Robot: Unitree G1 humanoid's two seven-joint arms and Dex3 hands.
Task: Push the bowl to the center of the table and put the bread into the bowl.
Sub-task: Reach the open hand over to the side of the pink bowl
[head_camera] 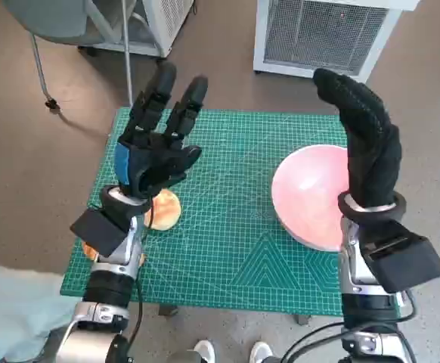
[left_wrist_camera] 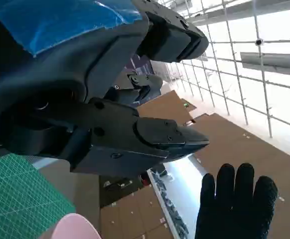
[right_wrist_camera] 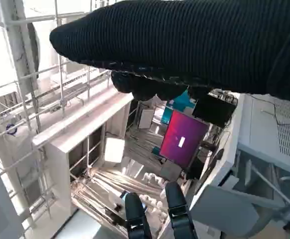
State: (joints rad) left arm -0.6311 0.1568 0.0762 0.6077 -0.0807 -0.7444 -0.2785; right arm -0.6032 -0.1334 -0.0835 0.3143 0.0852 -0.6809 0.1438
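A pink bowl [head_camera: 307,198] sits on the green cutting mat [head_camera: 227,227] near the table's right edge; its rim also shows in the left wrist view as the pink bowl [left_wrist_camera: 75,228]. A golden bread roll [head_camera: 164,209] lies on the mat at the left, partly hidden behind my left wrist. My left hand [head_camera: 156,144] is raised above the bread, fingers spread upward, holding nothing. My right hand [head_camera: 367,147] is lifted over the bowl's right side, fingers straight, empty. The gloved right hand [left_wrist_camera: 234,204] appears in the left wrist view too.
A white slatted appliance [head_camera: 326,34] stands on the floor beyond the table. A chair with metal legs [head_camera: 50,45] is at the far left. A person's white shoes [head_camera: 231,352] show at the near edge, and a pale blue sleeve [head_camera: 12,310] at the lower left.
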